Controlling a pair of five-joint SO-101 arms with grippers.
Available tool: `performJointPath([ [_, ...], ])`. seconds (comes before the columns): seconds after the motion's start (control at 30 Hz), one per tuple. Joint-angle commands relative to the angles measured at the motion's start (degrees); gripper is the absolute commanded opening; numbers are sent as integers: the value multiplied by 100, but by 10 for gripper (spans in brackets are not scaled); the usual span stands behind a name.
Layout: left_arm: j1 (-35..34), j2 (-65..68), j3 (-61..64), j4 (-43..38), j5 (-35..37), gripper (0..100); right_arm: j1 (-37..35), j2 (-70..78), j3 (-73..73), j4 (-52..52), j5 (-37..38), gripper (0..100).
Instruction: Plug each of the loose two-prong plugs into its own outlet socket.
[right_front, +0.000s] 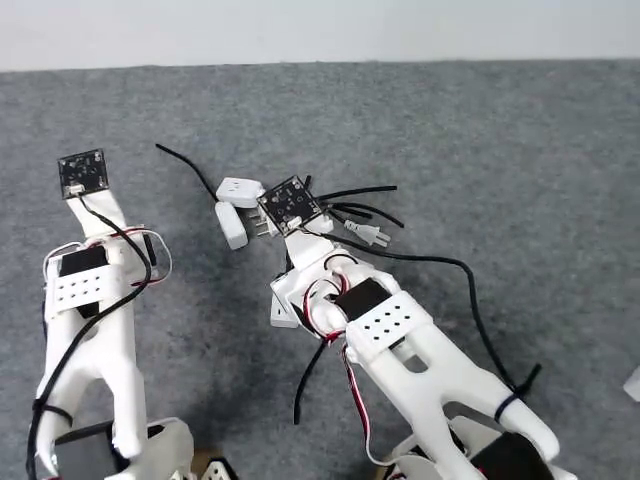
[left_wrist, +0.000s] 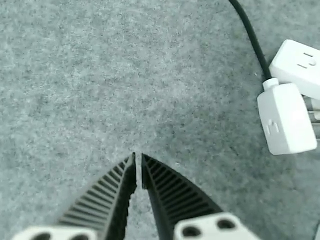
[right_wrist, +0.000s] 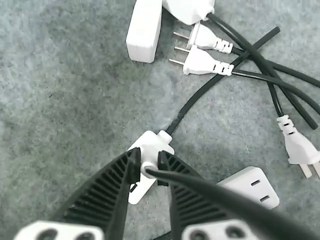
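My right gripper (right_wrist: 148, 167) is shut on the white neck of a two-prong plug (right_wrist: 146, 170), whose black cord (right_wrist: 215, 192) runs back past the fingers. The plug stands on a small white outlet socket (right_wrist: 152, 145) lying on the grey carpet. Three loose plugs lie beyond: two side by side (right_wrist: 202, 64) (right_wrist: 207, 42) and one apart (right_wrist: 299, 148). A free socket (right_wrist: 250, 186) shows its two slots beside the gripper. My left gripper (left_wrist: 139, 172) is shut on nothing over bare carpet, apart from two white sockets (left_wrist: 287, 117) (left_wrist: 300, 62).
Black cords (right_wrist: 260, 65) cross over each other between the plugs. Two more white sockets (right_wrist: 144, 30) (right_front: 238, 190) lie at the far side of the tangle. Grey carpet (right_front: 520, 150) stretches open to the right and back. The left arm (right_front: 95, 290) stands well off from the cluster.
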Motion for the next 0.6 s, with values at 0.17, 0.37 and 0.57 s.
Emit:
performJointPath([
  [0.17, -35, 18, -286, 9, 35, 19, -207, 453, -35, -84, 62, 8],
  [0.37, -35, 18, -295, 9, 26, 19, -215, 532, -18, 75, 62, 8],
  [0.57, -35, 18, -295, 0, 26, 19, -382, 549, 97, 356, 132, 8],
])
